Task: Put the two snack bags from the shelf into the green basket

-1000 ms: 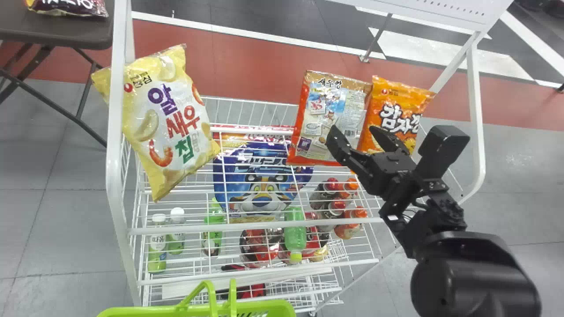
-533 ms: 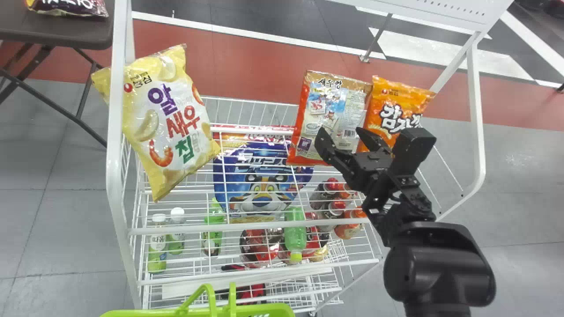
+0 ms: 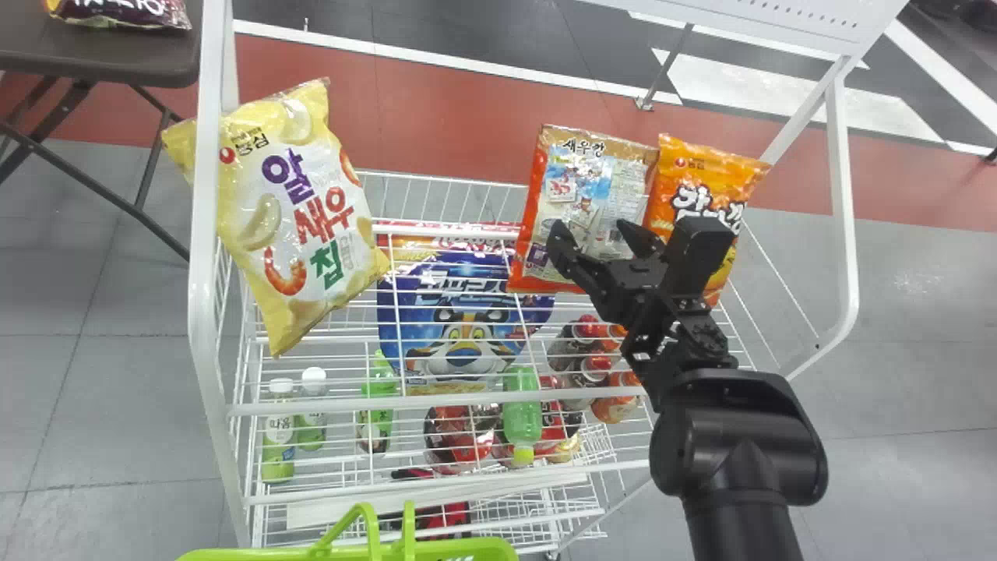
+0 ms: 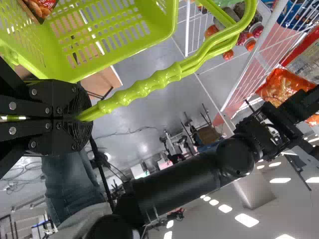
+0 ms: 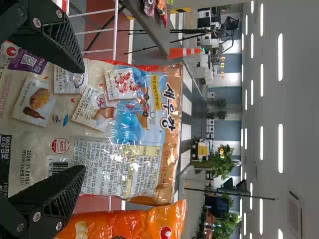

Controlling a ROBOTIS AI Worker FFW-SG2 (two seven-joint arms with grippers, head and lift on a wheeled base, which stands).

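Before the red-edged bag (image 3: 580,175), orange bag (image 3: 707,167) close beside, the right hand (image 3: 592,231) is wide

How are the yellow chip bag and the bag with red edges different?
The yellow chip bag shows big colorful letters, while the bag with red edges shows small print and a barcode.
The yellow chip bag's top tips left, but the bag with red edges tips right.
The yellow chip bag stands apart; the bag with red edges is beside an orange bag.
Both are shiny.
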